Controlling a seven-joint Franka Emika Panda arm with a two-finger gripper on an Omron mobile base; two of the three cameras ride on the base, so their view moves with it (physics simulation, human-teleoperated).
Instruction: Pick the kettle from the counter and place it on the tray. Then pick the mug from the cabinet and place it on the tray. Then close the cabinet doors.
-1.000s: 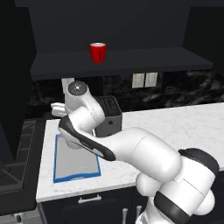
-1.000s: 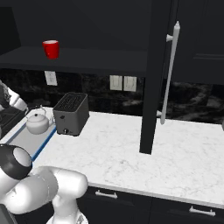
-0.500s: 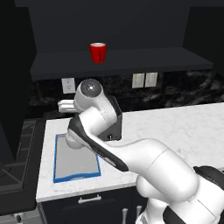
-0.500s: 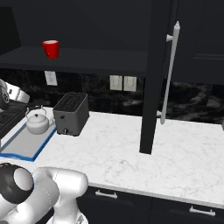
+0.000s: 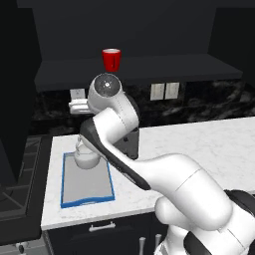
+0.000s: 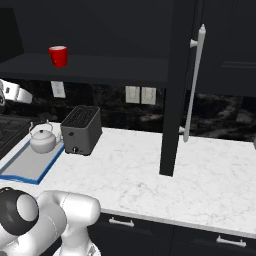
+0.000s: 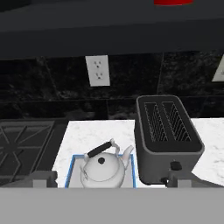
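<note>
Resting on blue-rimmed flat tray [image 5: 84, 185]: rounded silvery kettle [image 7: 103, 169], beside boxy ribbed toaster [image 7: 167, 139]; claw [image 7: 111, 180] hanging released, grasping nothing.

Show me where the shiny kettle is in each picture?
Left base view: kettle at the far end of the blue tray, left of the arm.
Right base view: kettle at far left, on the tray.
Hand view: kettle at bottom centre.
Shared landmark: the toaster right beside it.
</note>
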